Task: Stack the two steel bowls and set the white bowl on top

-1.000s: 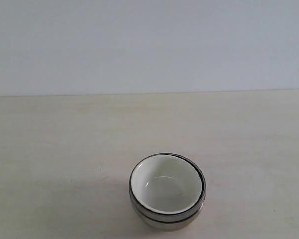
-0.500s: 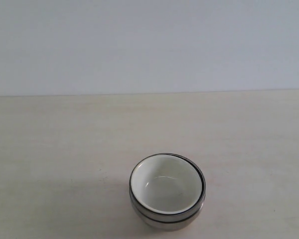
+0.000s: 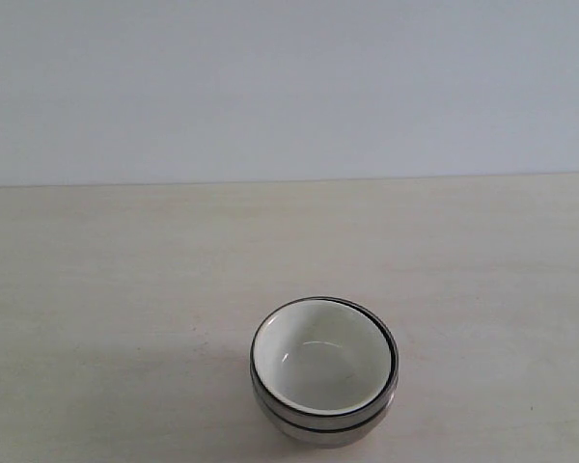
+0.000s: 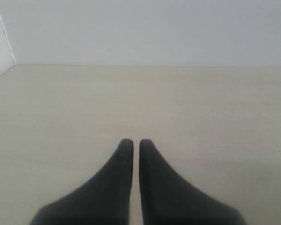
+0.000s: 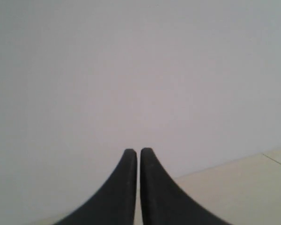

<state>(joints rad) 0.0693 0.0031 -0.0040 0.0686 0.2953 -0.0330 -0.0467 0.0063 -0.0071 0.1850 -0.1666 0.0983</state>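
Note:
In the exterior view the white bowl [image 3: 321, 364] sits nested inside the steel bowls [image 3: 314, 429], whose shiny rims and sides show around and below it near the table's front edge. How many steel bowls lie under it I cannot tell. Neither arm appears in that view. My left gripper [image 4: 132, 142] is shut with nothing between its dark fingers, above bare table. My right gripper [image 5: 138, 151] is shut too, empty, facing the pale wall. No bowl shows in either wrist view.
The light wooden table [image 3: 125, 289] runs back to a plain pale wall [image 3: 289, 87]. A wall corner [image 4: 4, 33] shows in the left wrist view, and a strip of table [image 5: 253, 187] in the right wrist view.

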